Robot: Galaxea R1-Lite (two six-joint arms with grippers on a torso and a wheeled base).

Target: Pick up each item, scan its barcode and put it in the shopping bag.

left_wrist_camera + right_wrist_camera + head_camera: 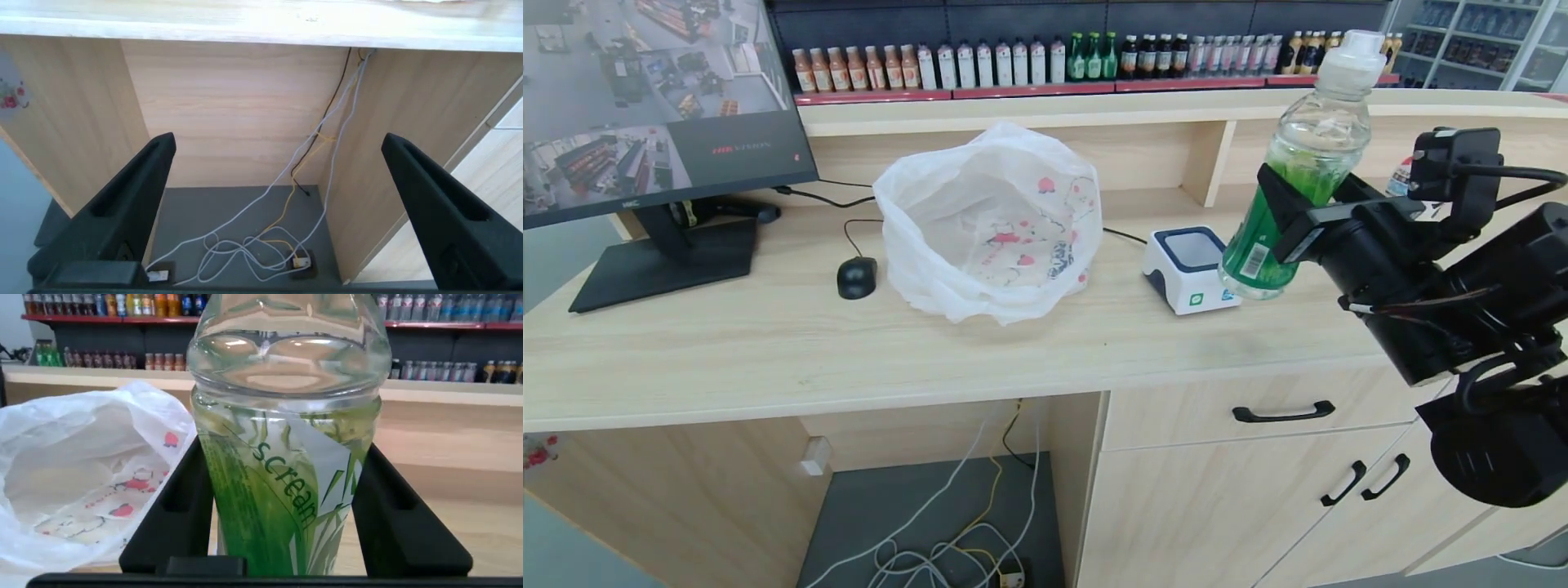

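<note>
My right gripper (1278, 214) is shut on a clear bottle with a green label (1294, 180), held tilted in the air just right of the white barcode scanner (1186, 269); the barcode on its lower part faces the scanner's side. In the right wrist view the bottle (286, 441) sits between the two black fingers (167, 506). The white shopping bag (992, 220) stands open in the middle of the counter, left of the scanner, and its edge (73, 482) lies left of the bottle. My left gripper (278, 212) hangs open in front of the counter, facing the cable recess.
A monitor (645, 106) on a black stand and a black mouse (856, 278) sit on the left of the wooden counter (768, 343). Shelves with bottles (1045, 61) run behind. Loose cables (261, 245) lie on the floor under the counter; drawers (1282, 412) are at right.
</note>
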